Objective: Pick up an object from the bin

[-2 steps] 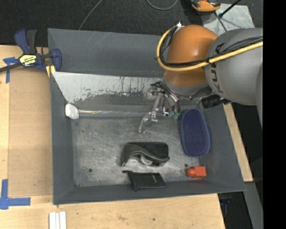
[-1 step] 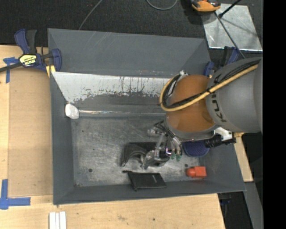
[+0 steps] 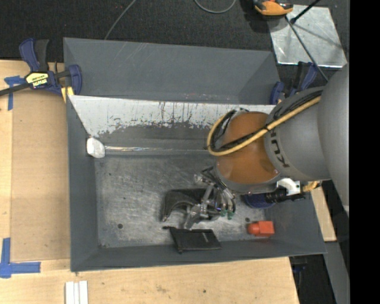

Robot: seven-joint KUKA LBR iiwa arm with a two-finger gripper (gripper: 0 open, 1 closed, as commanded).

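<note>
Arm is reaching into scuffed grey bin point(image 3: 119, 196), gripper point(image 3: 202, 212) hanging low near front wall.
Gripper is sitting at right end of a black angled piece point(image 3: 177, 200) mid-floor; its spread can't be told. Black slab point(image 3: 193, 239) lying just below, red block point(image 3: 260, 228) right.

A dark matt surface point(image 3: 148, 21) is seen beyond the far wall of the grey bin point(image 3: 178, 65). A thin cable point(image 3: 217, 10) is looped on it, and a pale metal plate point(image 3: 309, 38), brightly lit, is laid at its right.

Grey bin point(image 3: 127, 196) with white lump point(image 3: 95, 148), black bracket point(image 3: 177, 200), flat black slab point(image 3: 196, 240), red block point(image 3: 261, 228).
</note>
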